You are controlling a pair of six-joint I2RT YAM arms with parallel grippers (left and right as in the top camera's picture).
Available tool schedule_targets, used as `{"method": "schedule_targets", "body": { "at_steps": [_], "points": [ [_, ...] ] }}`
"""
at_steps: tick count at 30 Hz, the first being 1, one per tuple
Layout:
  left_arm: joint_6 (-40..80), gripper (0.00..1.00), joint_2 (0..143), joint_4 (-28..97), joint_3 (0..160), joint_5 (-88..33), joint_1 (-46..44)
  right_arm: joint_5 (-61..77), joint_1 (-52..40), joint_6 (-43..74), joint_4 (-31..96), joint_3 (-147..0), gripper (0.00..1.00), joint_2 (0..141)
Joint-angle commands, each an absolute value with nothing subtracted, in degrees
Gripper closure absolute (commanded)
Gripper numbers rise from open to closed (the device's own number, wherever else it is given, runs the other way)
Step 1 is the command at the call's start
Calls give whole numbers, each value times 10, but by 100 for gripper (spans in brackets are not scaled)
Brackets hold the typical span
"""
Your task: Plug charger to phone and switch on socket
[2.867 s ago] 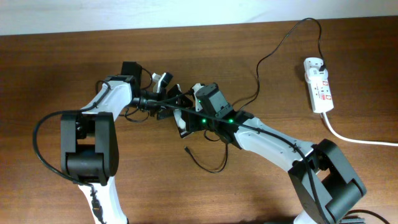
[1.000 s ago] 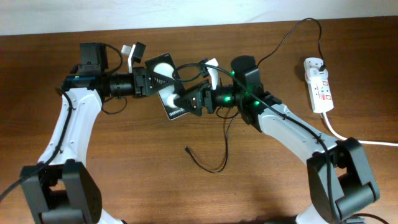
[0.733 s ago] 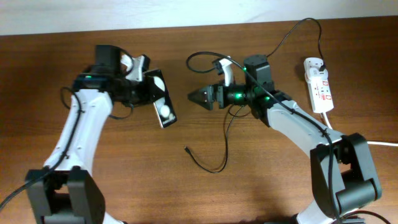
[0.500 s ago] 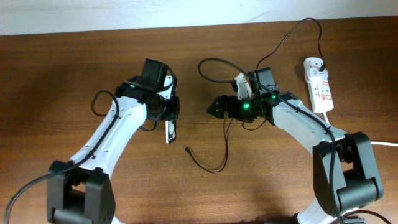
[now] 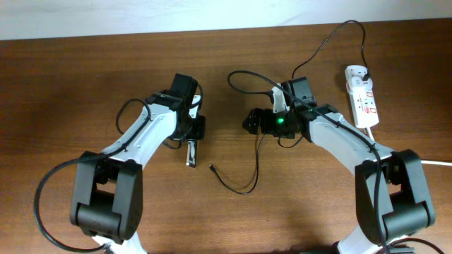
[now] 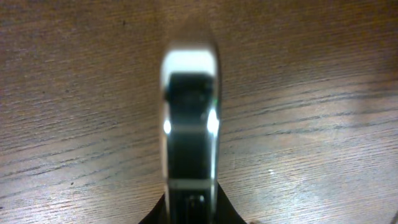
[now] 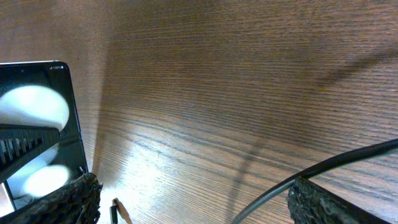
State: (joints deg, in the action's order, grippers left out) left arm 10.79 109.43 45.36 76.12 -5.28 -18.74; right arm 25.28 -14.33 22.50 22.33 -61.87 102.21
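One phone [image 5: 191,154]: held on edge, likely to present its port.
Left jaws: clamped on phone.
Right jaws: apart, empty, right of phone.
Charger tip [image 5: 212,168]: on surface [image 5: 70,85] beside phone.
Socket [image 5: 361,100]: far right of phone.

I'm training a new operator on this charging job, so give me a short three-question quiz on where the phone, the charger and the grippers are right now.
1. True or false: the plug tip of the charger is already seated in the phone.
2. Which one holds the phone? A) the left gripper B) the right gripper C) neither
3. Fill in: the right gripper's jaws stand ____ (open or shut).

Key
1. False. The tip lies loose on the table, apart from the phone.
2. A. The phone is held on its edge.
3. Open, with nothing between them.
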Motion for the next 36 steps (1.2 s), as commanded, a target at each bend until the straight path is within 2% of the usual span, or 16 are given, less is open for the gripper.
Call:
{"method": "schedule_targets", "body": {
  "at_steps": [1,7,14,20,21,23,25,28,32,36],
  "points": [
    [111,91,1099,446,759,-44,-188,243,-142,223,223,-619,1,1023],
    [111,85,1100,437,745,-44,-188,243,-142,223,223,-619,1,1023],
    [111,86,1100,427,738,-45,-188,243,-142,223,223,-619,1,1023],
    [113,80,1100,427,738,-19,-213,243,-142,223,223,-619,1,1023],
    [126,80,1100,427,737,6,-219,243,-142,223,223,-619,1,1023],
    [137,89,1100,427,737,15,-230,243,-142,223,223,-619,1,1023],
    [137,90,1100,427,735,15,-237,243,-142,223,223,-619,1,1023],
    [137,84,1100,427,735,20,-240,243,-142,223,223,-619,1,1023],
    [137,80,1100,425,726,20,-240,243,-142,223,223,-619,1,1023],
    [137,91,1100,422,716,20,-240,243,-142,223,221,-619,1,1023]
  ]
}}
